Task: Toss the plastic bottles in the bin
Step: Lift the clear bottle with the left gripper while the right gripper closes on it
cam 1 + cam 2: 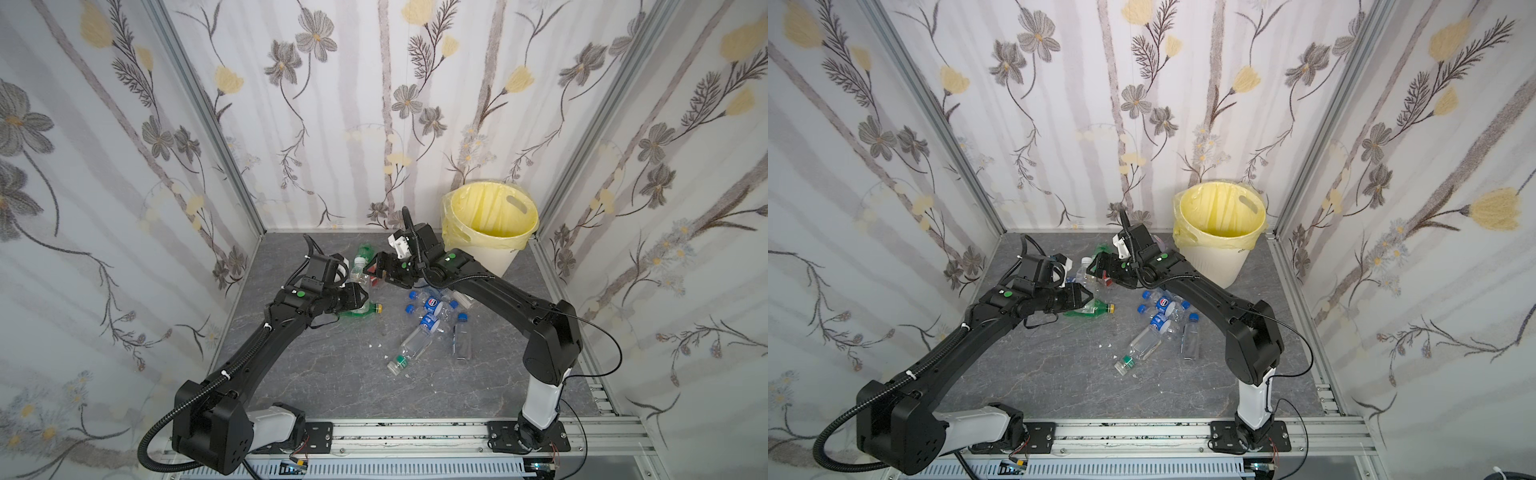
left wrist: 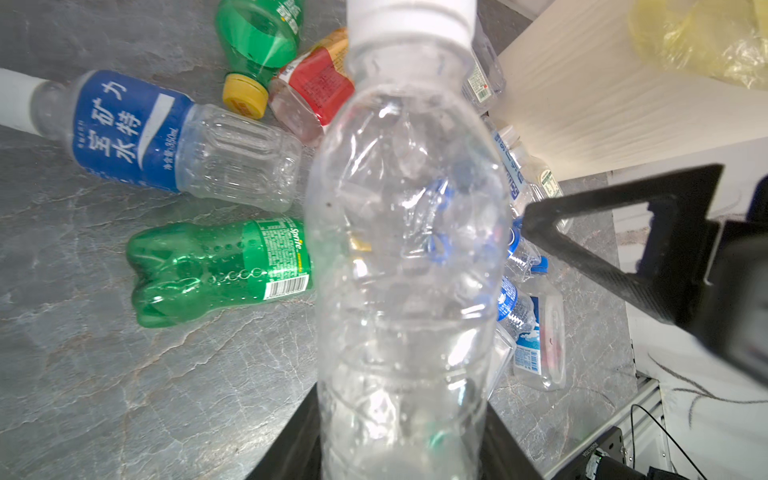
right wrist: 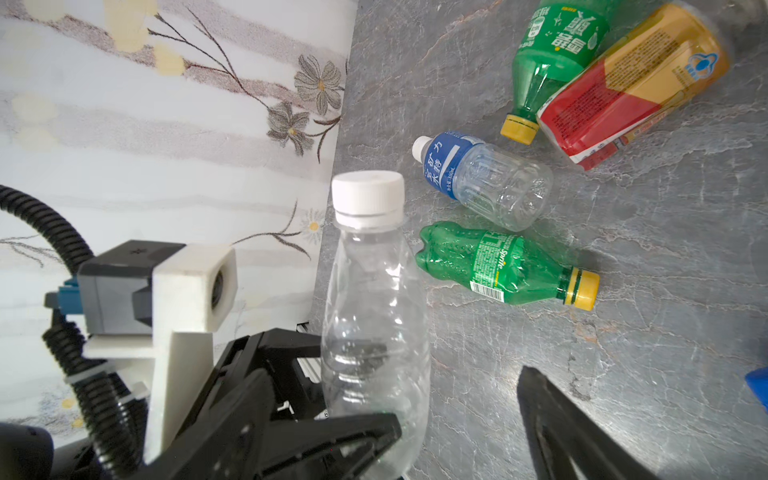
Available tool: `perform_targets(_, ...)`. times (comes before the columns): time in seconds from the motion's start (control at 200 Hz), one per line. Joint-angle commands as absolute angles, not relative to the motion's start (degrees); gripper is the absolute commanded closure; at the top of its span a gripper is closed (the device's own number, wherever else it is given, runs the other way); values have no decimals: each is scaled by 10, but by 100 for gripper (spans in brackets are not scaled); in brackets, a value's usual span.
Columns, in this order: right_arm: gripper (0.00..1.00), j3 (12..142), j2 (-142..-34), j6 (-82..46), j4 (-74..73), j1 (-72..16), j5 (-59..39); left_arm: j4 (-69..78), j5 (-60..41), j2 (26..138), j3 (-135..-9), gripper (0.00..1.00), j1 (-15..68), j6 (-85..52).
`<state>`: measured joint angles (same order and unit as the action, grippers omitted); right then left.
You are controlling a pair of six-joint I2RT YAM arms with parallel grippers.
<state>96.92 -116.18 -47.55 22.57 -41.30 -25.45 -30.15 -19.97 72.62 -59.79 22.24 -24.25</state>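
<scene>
My left gripper (image 2: 401,451) (image 1: 360,297) is shut on the base of a clear plastic bottle (image 2: 407,249) (image 3: 374,316) with a white cap, held upright above the table. My right gripper (image 3: 461,403) (image 1: 369,269) is open, its fingers still short of that bottle's body; neither touches it. Two green bottles (image 3: 507,270) (image 3: 548,58), a blue-labelled clear one (image 3: 486,183) and an orange-red one (image 3: 631,83) lie on the grey table beneath. The cream-white bin (image 1: 494,253) (image 1: 1219,262) with its yellow bag stands at the back right.
A cluster of clear bottles with blue caps (image 1: 432,309) lies right of centre, with a longer clear bottle (image 1: 409,347) and a small square one (image 1: 462,340) nearer the front. Flowered walls enclose the table on three sides. The bin (image 2: 582,104) is close behind the right arm.
</scene>
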Motion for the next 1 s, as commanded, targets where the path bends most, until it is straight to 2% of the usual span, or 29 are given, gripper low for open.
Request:
perform_targets(0.0, 9, 968, -1168, -491, 190, -414, -265, -281, -209, 724, -604, 52, 234, -254)
perform_targets(0.225, 13, 968, -1181, -496, 185, -415, -265, -275, -198, 723, -617, 52, 258, -265)
perform_targets(0.57, 33, 968, -1196, -511, 164, -416, -277, -271, -190, 711, -612, 51, 264, -271)
perform_targets(0.799, 38, 966, -1202, -517, 157, -420, -282, -270, -193, 719, -618, 50, 264, -268)
perform_targets(0.994, 48, 966, -1204, -521, 152, -421, -287, -269, -193, 718, -617, 47, 265, -271)
